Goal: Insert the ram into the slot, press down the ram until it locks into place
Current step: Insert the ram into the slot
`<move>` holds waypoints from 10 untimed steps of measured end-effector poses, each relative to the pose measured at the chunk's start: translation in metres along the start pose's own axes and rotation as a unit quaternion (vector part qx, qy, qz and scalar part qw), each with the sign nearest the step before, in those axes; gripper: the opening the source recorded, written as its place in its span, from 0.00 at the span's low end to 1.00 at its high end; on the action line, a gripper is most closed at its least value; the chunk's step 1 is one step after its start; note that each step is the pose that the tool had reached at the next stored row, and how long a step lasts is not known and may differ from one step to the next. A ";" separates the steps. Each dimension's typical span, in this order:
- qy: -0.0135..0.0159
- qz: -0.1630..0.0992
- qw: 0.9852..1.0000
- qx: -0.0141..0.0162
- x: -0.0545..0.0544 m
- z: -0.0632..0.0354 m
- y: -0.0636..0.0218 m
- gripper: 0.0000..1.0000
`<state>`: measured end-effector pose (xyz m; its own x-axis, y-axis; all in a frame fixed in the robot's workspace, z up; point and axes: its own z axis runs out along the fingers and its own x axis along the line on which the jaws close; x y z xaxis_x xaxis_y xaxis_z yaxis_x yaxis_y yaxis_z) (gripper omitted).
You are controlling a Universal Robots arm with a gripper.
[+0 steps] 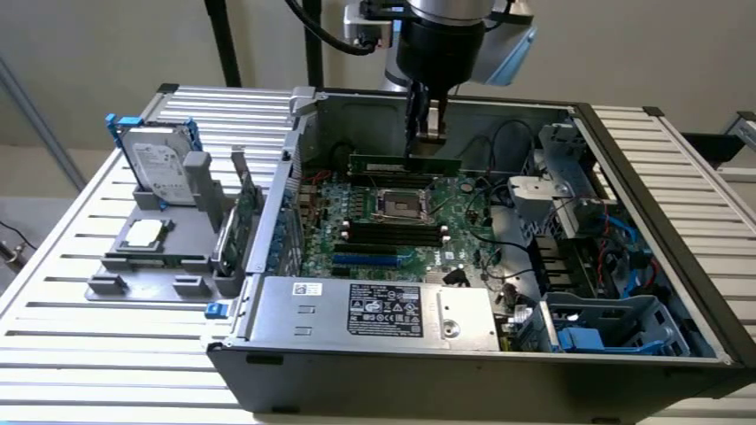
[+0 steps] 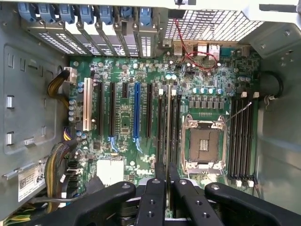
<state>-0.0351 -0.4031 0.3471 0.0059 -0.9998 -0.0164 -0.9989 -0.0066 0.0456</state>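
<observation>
**Ram gripped above the open case**

Nearest in the exterior view, an open computer case is seen on a slatted tabletop, with a grey power supply along its near edge. Behind that, the motherboard is laid flat. On it, a long blue slot is followed by a group of parallel black slots and then the processor socket.

Farther back and higher, the ram is held level, parallel to the slots and clear of the board. It is clamped near its middle by the gripper, which is closed on its two faces from above.

In the wrist view the ram is seen edge-on as a thin pale line running out from the gripper. It is lined up along the black slots beside the processor socket; which slot it hangs over cannot be told.

Toward the back on the exterior view's left, a hard drive is stood in a grey fixture on the tabletop beside the case.
</observation>
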 end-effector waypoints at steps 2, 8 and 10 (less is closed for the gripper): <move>0.000 0.000 1.000 0.000 0.000 0.0036 -0.0002 0.13; 0.000 0.002 1.000 0.000 0.000 0.0153 -0.0007 0.13; 0.000 0.003 1.000 0.000 0.000 0.0189 -0.0009 0.13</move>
<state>-0.0351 -0.4031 0.3282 -0.0002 -0.9999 -0.0164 -0.9990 -0.0005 0.0456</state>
